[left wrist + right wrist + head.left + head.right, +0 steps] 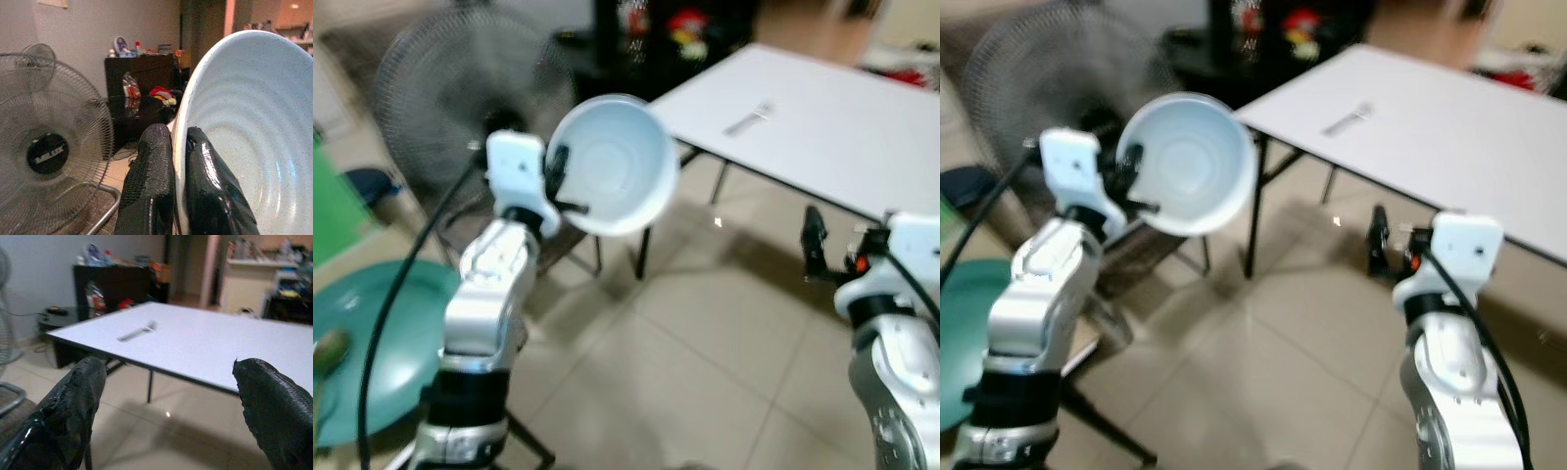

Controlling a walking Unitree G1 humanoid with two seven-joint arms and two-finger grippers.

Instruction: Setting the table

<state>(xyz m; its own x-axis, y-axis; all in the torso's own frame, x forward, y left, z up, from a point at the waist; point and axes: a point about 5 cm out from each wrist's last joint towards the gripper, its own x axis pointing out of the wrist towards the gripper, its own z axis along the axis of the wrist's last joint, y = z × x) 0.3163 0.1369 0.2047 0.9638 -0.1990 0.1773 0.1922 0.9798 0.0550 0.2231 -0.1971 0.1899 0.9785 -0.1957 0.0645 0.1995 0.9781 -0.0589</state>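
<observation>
**Bowl held up near the table**

A pale blue bowl (615, 164) is being held up in the upper middle of the frame by the left gripper (556, 186). The gripper is clenched on the bowl's rim: in the left wrist view one black finger (149, 191) is lying outside the rim and the other inside, against the bowl's ribbed inner wall. The bowl is being kept tilted, with its opening turned toward the camera.

The right gripper (815, 245) is being held at the right of the frame, below the table edge, and its two fingers (68, 416) are standing wide apart with nothing between them.

A white table (842, 127) is standing at the upper right, and a small grey utensil (748, 119), too blurred to be named, is lying on it. A fan (460, 88) is standing at the upper left, behind the bowl.
</observation>
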